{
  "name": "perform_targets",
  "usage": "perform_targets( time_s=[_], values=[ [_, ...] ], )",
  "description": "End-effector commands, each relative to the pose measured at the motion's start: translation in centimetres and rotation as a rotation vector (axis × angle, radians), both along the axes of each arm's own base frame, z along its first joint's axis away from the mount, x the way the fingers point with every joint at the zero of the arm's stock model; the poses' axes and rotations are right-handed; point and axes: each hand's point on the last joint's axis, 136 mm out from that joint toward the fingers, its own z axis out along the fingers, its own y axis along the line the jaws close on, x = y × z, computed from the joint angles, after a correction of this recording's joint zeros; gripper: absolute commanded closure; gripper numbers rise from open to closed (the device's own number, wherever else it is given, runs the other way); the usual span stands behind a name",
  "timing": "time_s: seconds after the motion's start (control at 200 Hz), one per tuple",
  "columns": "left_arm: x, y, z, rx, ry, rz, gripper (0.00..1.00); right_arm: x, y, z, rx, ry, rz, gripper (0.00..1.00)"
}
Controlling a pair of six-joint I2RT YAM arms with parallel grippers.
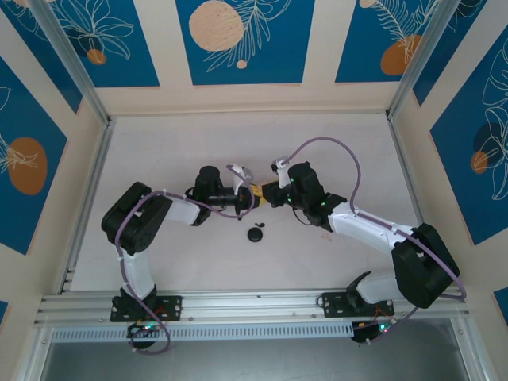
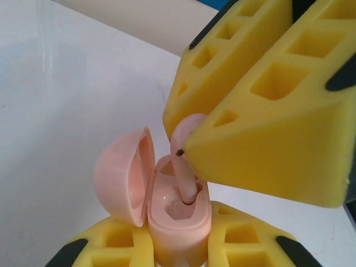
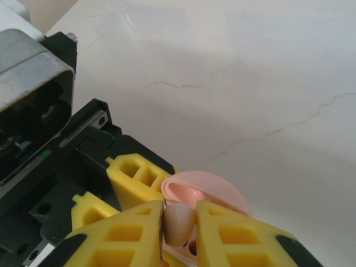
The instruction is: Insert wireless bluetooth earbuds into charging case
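My left gripper (image 2: 179,247) is shut on the pale pink charging case (image 2: 179,222), held upright with its lid (image 2: 119,178) swung open to the left. My right gripper (image 3: 179,216) is partly open around a pale pink earbud (image 3: 179,228). The earbud's stem (image 2: 186,181) reaches down into the right-hand slot of the case. The slot beside it looks empty. In the top view both grippers meet tip to tip over the middle of the table, left (image 1: 251,195) and right (image 1: 267,194).
A small black charging case (image 1: 255,234) lies on the white table just in front of the grippers. A tiny pinkish thing (image 1: 324,236) lies by the right forearm. Aluminium rails (image 1: 87,198) border the table on the left, right and near sides.
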Motion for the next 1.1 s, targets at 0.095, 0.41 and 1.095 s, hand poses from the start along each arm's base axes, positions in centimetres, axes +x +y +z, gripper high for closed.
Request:
perform_targets(
  time_s=[0.095, 0.41, 1.095],
  values=[
    [-0.1, -0.1, 2.7, -0.030, -0.093, 0.003, 0.88, -1.1, -0.3, -0.9, -0.048, 0.025, -0.014, 0.80],
    [0.2, 0.1, 3.2, -0.013, -0.135, 0.034, 0.88, -1.6, -0.3, -2.4, -0.088, 0.078, -0.092, 0.80],
    [-0.4, 0.3, 2.7, 0.040, -0.201, 0.027, 0.87, -2.8, 0.9, 4.2, 0.216, 0.125, 0.037, 0.37]
  ],
)
